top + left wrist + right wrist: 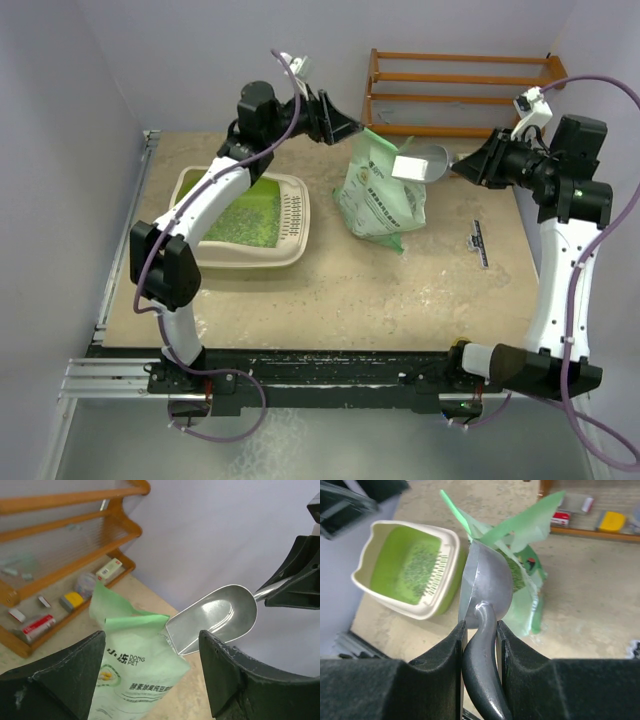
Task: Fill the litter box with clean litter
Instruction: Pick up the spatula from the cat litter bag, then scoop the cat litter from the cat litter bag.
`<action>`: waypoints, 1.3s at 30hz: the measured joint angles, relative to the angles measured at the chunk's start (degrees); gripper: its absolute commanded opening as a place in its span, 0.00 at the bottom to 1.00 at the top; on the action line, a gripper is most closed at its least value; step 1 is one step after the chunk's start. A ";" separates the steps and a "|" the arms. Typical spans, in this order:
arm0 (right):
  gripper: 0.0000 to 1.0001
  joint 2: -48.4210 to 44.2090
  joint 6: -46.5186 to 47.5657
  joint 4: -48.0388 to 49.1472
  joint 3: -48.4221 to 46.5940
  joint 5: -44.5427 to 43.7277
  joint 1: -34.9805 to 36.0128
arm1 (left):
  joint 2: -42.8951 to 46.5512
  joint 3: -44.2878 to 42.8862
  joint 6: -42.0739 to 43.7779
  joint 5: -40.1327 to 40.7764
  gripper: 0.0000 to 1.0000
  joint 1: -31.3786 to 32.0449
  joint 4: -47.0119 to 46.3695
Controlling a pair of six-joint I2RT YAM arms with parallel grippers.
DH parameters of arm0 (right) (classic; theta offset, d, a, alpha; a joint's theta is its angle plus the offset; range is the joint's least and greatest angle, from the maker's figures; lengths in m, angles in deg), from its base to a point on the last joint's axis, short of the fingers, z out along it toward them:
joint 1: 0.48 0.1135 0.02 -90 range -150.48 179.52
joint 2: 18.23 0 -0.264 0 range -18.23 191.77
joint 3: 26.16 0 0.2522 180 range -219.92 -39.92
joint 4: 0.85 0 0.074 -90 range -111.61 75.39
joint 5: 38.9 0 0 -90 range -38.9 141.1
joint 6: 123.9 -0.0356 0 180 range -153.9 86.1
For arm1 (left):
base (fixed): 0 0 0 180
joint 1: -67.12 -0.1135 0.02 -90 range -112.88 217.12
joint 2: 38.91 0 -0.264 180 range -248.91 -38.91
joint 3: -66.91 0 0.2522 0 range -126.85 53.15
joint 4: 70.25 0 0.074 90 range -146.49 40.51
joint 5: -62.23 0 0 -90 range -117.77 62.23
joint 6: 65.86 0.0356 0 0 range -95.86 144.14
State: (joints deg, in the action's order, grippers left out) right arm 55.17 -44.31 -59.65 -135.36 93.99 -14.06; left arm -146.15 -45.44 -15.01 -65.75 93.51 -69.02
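Gripping the dark curved handle of a shiny silver metal scoop [487, 587], the right gripper [481, 625] has its jaws clamped on either side of that handle. The scoop's bowl reaches toward the open top of a pale green printed plastic bag [383, 198], which stands upright near the middle of the beige tabletop [330, 300]. In the left wrist view the bowl looks bare and bright inside (its lip sits right at the bag's raised flap, though I cannot tell whether they touch).

The left gripper [342, 125] hovers beside the top of the bag on the side away from the scoop. Its jaws stand well apart and hold nothing; between its black fingers [55, 680] the bag's upper edge and the scoop show.

The large rounded-rectangular cream plastic litter box [294, 242], lime-green inside, rests on the left part of the table, close beside the bag, with the left arm's white forearm crossing above it. Its slotted cream rim section faces the bag. The litter, tiny green pellets [422, 567], lies in a patch on the box's floor next to that slotted section, leaving smooth green floor bare elsewhere.

An orange-brown wooden rack [455, 95] stands against the back wall behind the bag, with small packets on its lower shelf. A small dark object [480, 243] lies on the table near the right arm.
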 measured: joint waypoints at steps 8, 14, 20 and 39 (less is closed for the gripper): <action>0.00 -5.25 6.12 -5.73 1.88 -9.90 -0.37 | -1.42 -9.55 15.87 -6.34 0.75 -0.24 8.59; 0.00 -5.46 9.27 -7.82 2.78 -12.39 -0.44 | -7.41 -9.38 23.98 -8.33 0.76 -0.11 16.48; 0.00 -3.65 10.95 -9.68 5.64 -11.41 -0.42 | -9.77 -8.31 27.63 -8.28 0.77 -0.07 20.52; 0.00 8.74 13.62 -9.79 5.11 -7.89 7.17 | -10.43 -7.63 23.17 -10.51 0.80 0.31 13.27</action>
State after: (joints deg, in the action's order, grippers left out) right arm 63.92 -30.70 -69.44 -130.24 86.10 -6.89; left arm -156.57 -53.07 8.16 -76.26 93.82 -55.76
